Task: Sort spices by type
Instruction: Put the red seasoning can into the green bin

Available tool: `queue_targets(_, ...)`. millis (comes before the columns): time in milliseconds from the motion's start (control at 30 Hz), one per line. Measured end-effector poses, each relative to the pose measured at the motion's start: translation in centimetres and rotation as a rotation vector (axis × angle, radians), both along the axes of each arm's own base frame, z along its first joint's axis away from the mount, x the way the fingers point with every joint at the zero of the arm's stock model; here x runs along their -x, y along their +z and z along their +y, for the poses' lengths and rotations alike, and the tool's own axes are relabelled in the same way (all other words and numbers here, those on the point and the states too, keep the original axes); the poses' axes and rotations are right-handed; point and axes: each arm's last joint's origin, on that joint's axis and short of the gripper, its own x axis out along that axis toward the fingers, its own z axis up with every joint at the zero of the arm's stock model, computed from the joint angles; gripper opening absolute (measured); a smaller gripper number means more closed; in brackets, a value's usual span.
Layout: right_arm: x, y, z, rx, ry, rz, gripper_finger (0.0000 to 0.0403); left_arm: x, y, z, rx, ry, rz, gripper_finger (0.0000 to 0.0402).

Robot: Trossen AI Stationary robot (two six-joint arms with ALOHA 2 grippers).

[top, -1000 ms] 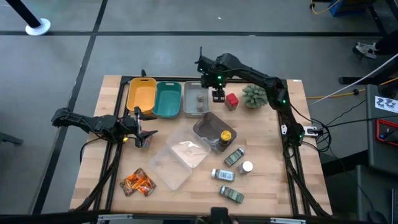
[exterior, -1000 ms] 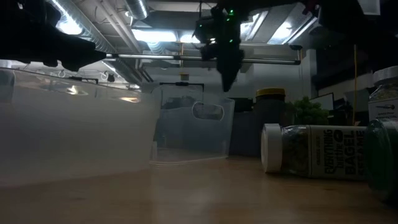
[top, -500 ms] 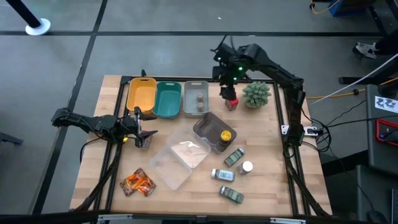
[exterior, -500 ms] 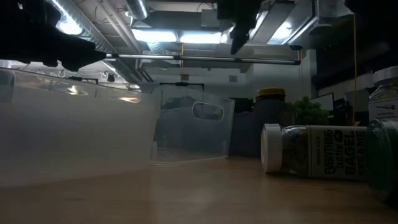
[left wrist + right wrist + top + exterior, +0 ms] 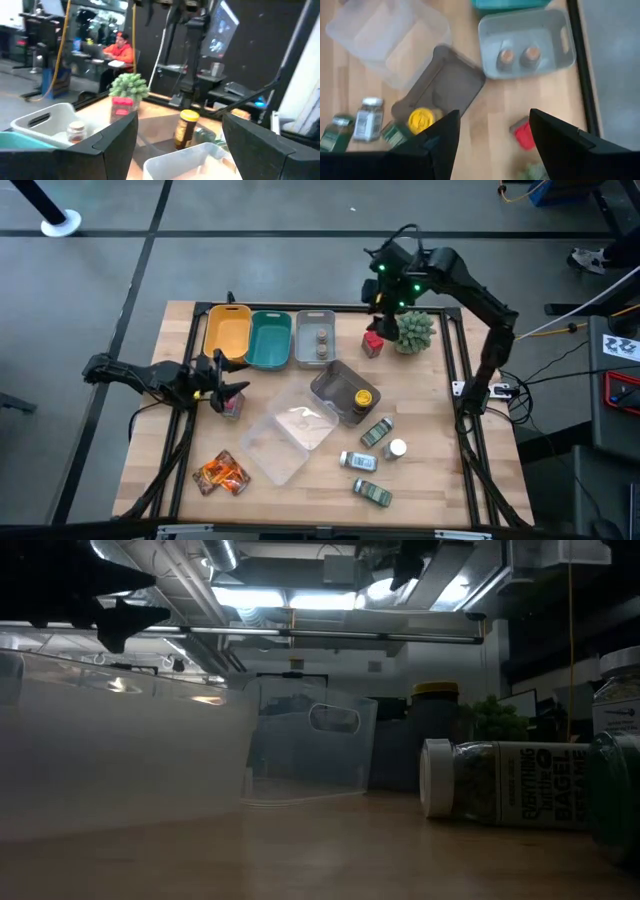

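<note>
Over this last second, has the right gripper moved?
Yes. In the high view the right gripper went from beside the grey bin rightward, ending above the red cube near the plant.

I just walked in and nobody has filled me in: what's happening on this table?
Two dark robot arms are sorting spices. Neither holds anything: the right claw hangs open above the small red cube beside the spiky green plant, and the left claw waits open at the table's left. Two tiny brown jars already sit in the grey bin; the crinkly orange foil packets lie loose.
</note>
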Motion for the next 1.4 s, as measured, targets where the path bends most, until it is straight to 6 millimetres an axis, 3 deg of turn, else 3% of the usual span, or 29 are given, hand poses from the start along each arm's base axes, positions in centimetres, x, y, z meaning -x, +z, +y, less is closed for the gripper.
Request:
queue_targets(200, 2.0, -3.2, 1.0, -0.020, -0.035, -0.003, 0.0239, 0.7, 2.2, 0.4, 0.038, 0.085, 0.099, 0.0274)
queue_targets(367, 5.2, -7.1, 2.4, -0.025, -0.088, -0.063, 0.0239, 0.8, 4.5, 0.4, 0.158, 0.099, 0.225, 0.0274)
queue_targets(567, 9.4, -10.9, 4.5, -0.041, -0.164, -0.148, 0.0239, -0.1, 7.2, 0.1, 0.355, 0.133, 0.503, 0.0274)
queue_targets(767, 13.3, -13.0, 6.3, -0.044, -0.234, -0.283, 0.0239, -1.8, 9.3, -0.8, 0.611, 0.193, 0.846, 0.0274)
queue_targets(867, 14.4, -13.7, 6.9, -0.029, -0.243, -0.366, 0.0239, -2.7, 8.9, -1.2, 0.713, 0.285, 1.016, 0.0274)
queue_targets(1067, 15.6, -15.1, 7.4, -0.004, -0.240, -0.439, 0.0239, -4.9, 6.1, -1.9, 0.794, 0.407, 1.234, 0.0274)
queue_targets(1400, 15.4, -16.6, 7.3, -0.008, -0.234, -0.435, 0.0239, -7.0, 3.0, -2.4, 0.800, 0.487, 1.313, 0.0274)
